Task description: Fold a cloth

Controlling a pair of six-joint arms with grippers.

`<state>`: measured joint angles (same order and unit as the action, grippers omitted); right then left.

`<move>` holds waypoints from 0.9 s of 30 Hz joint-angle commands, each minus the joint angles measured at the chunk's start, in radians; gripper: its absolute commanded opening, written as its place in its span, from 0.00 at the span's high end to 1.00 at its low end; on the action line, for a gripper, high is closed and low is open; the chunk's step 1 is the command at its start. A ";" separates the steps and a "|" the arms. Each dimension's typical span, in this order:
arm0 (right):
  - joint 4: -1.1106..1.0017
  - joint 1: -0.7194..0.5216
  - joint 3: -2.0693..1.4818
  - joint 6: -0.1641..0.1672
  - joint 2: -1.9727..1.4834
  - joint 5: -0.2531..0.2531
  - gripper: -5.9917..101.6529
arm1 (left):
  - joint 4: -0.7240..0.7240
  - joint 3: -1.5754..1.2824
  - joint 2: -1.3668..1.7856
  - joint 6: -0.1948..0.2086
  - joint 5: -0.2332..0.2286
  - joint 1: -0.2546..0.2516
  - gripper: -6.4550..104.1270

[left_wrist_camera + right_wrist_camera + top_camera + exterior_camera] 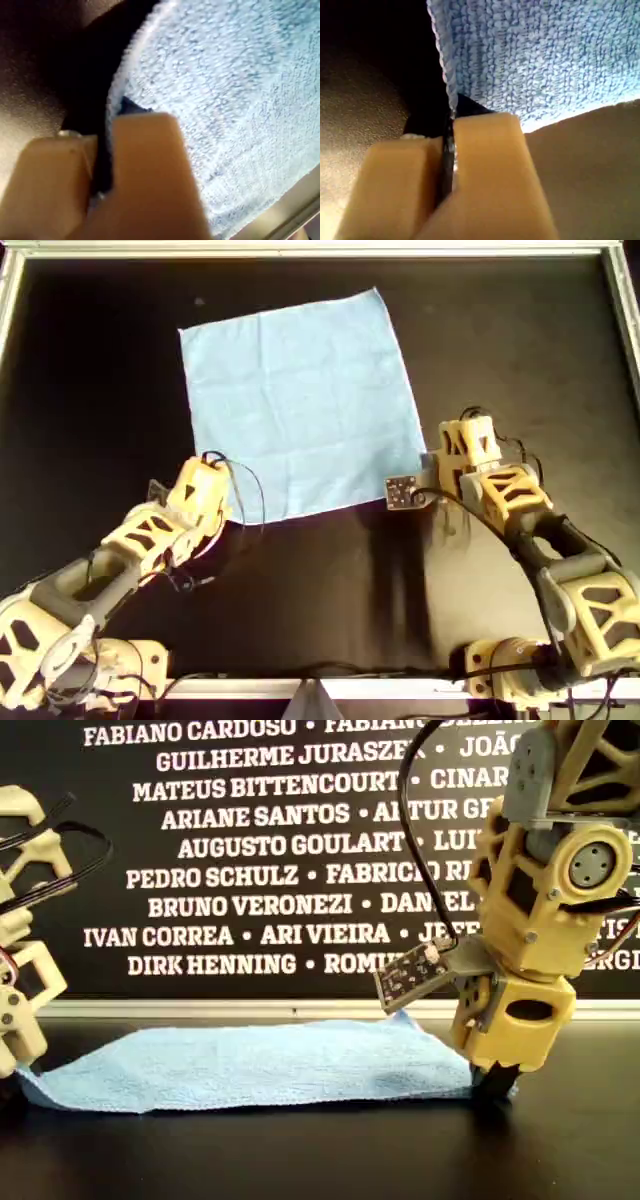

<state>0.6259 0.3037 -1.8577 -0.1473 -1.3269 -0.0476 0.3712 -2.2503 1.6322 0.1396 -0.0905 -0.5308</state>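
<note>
light-blue cloth (300, 405), thin terry, faint crease lines, spread flat on black table (90, 390), rotated a bit, one near corner at my first gripper (107, 150), other near corner at my second gripper (449, 150), edges pinched btwn jaws

Both arms are tan printed plastic with open lattice cutouts, grey joint sections and thin black cables looped along them. One has a little circuit board (402, 491) bolted on.

overhead: even, bright | wrist views — blurred close-up | exterior: sharp
</note>
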 commanded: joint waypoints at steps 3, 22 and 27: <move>-0.021 -0.011 0.063 -0.006 -0.020 -0.002 0.95 | -0.008 0.014 0.003 -0.005 0.009 -0.012 0.95; -0.021 -0.005 -0.264 -0.043 -0.420 -0.002 0.95 | -0.008 0.069 -0.014 -0.006 0.002 0.110 0.95; -0.020 -0.002 -0.287 -0.043 -0.434 -0.002 0.95 | -0.006 0.067 -0.031 -0.008 -0.002 0.110 0.95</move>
<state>0.6228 0.3007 -2.1506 -0.1902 -1.6950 -0.0568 0.3605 -2.2013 1.6045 0.1396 -0.0859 -0.4556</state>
